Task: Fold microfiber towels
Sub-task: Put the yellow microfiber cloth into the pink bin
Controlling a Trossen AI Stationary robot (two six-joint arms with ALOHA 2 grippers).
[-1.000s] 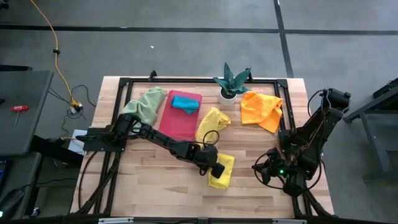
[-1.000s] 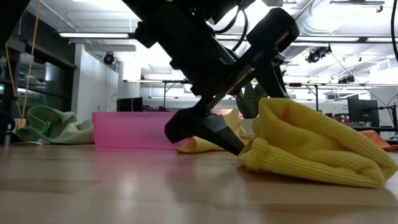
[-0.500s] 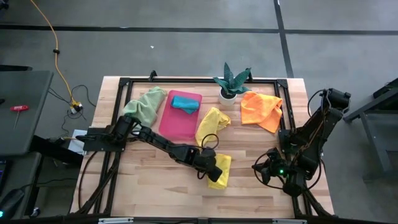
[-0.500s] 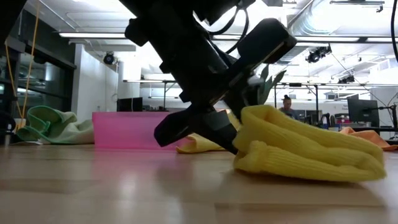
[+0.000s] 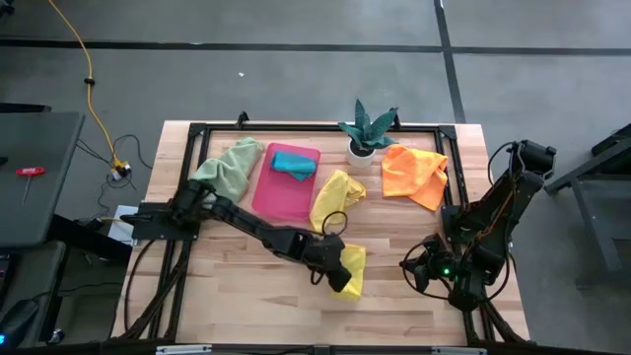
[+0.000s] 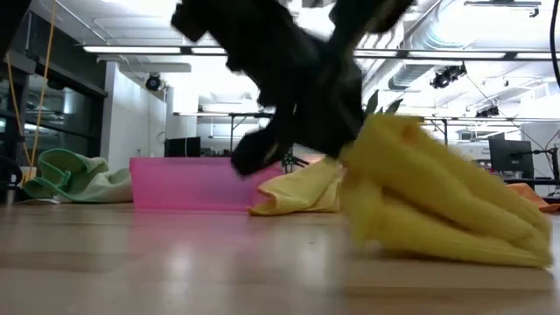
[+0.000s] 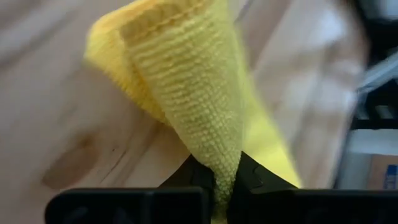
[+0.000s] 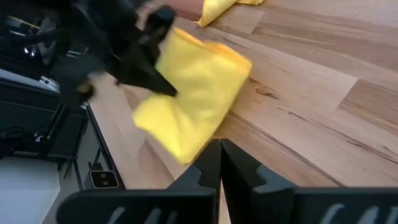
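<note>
While pinched in the left end effector (image 5: 340, 279) — a yellow towel (image 5: 351, 268), bunched, lifted in ribbed folds; right end effector (image 8: 219, 163) pressed together

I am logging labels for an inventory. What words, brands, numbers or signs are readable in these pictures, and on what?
None can be read: the yellow towel in the left gripper, the pink tray and the table carry no legible text; background screens are too small.
</note>
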